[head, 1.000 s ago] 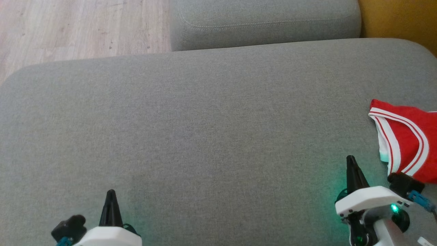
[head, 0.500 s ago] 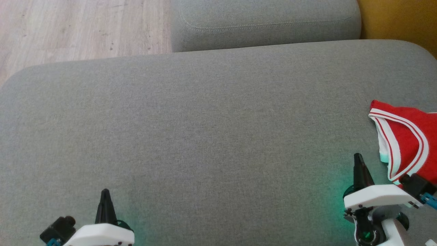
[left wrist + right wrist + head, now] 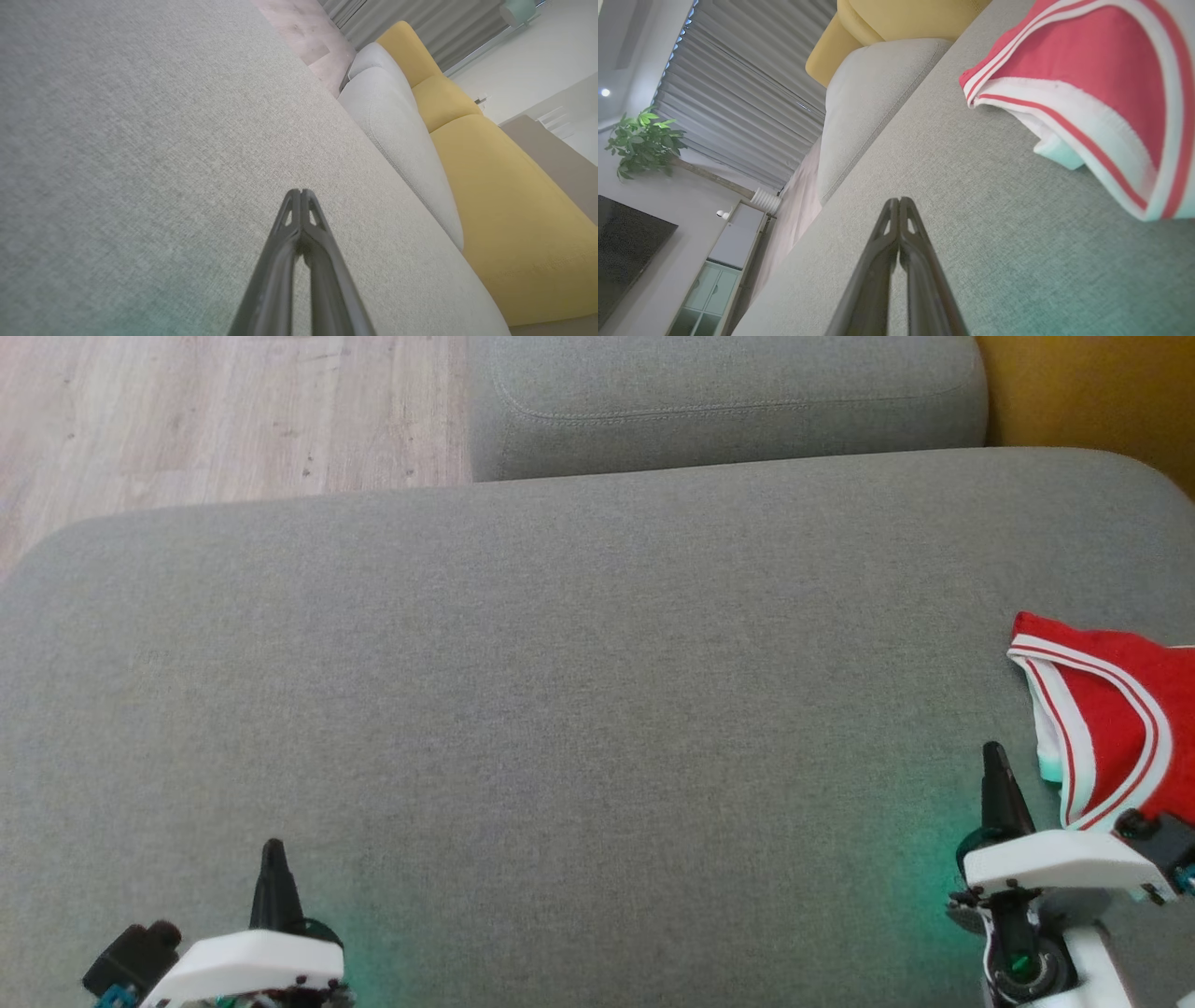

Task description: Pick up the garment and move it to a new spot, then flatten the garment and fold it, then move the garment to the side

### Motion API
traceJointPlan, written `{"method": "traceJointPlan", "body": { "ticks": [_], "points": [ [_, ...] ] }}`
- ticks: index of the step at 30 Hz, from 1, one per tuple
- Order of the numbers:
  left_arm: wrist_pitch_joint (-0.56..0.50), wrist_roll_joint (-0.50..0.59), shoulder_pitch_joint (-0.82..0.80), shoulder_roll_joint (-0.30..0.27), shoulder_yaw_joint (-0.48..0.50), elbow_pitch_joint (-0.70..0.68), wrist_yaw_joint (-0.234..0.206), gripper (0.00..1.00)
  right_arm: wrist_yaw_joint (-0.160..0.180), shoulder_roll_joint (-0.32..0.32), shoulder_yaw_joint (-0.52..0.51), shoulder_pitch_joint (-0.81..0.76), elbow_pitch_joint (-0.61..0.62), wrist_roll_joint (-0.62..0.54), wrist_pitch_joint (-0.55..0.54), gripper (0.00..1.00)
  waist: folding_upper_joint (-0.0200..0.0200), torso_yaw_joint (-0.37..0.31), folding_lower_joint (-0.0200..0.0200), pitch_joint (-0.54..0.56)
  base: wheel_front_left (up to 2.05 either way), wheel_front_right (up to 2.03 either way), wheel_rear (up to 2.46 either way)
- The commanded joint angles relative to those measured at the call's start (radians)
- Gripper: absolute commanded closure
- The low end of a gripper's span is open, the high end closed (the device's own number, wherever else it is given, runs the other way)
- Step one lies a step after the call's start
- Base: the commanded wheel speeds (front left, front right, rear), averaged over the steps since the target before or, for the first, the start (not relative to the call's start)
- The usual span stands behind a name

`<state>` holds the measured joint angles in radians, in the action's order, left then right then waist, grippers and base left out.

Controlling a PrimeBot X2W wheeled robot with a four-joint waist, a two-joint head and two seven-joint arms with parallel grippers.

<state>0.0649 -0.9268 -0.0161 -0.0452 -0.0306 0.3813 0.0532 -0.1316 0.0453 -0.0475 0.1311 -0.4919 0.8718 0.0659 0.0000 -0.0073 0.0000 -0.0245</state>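
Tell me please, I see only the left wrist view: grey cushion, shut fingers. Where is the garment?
Observer: The red garment lies on the cushion, far right in the head view.
Operator: Does the right gripper hold it?
Observer: No. The right gripper is shut and empty; its fingers point at bare cushion beside the garment.
Operator: Is it folded?
Observer: Cannot tell. It has white striped trim and runs past the head view's right edge.

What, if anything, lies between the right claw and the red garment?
Nothing visible does. The shut right claw points up just left of the red garment, apart from it, with bare grey cushion between them.
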Motion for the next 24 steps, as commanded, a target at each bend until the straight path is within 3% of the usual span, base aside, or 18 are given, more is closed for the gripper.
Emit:
{"method": "traceJointPlan", "body": {
  "ticks": [1,24],
  "points": [
    [-0.006,-0.027,-0.046,-0.003,0.028,-0.037,0.008,1.0,0.0,0.004,0.003,0.018,0.043,0.032,-0.007,1.0,0.0,0.0,0.0,0.0,0.0,0.0,0.0],
    [-0.072,-0.279,-0.064,-0.004,0.072,-0.075,0.035,1.0,0.001,0.004,-0.023,0.002,0.121,0.303,-0.073,1.0,0.0,0.003,0.0,0.009,0.0,0.0,0.0]
  ]
}}
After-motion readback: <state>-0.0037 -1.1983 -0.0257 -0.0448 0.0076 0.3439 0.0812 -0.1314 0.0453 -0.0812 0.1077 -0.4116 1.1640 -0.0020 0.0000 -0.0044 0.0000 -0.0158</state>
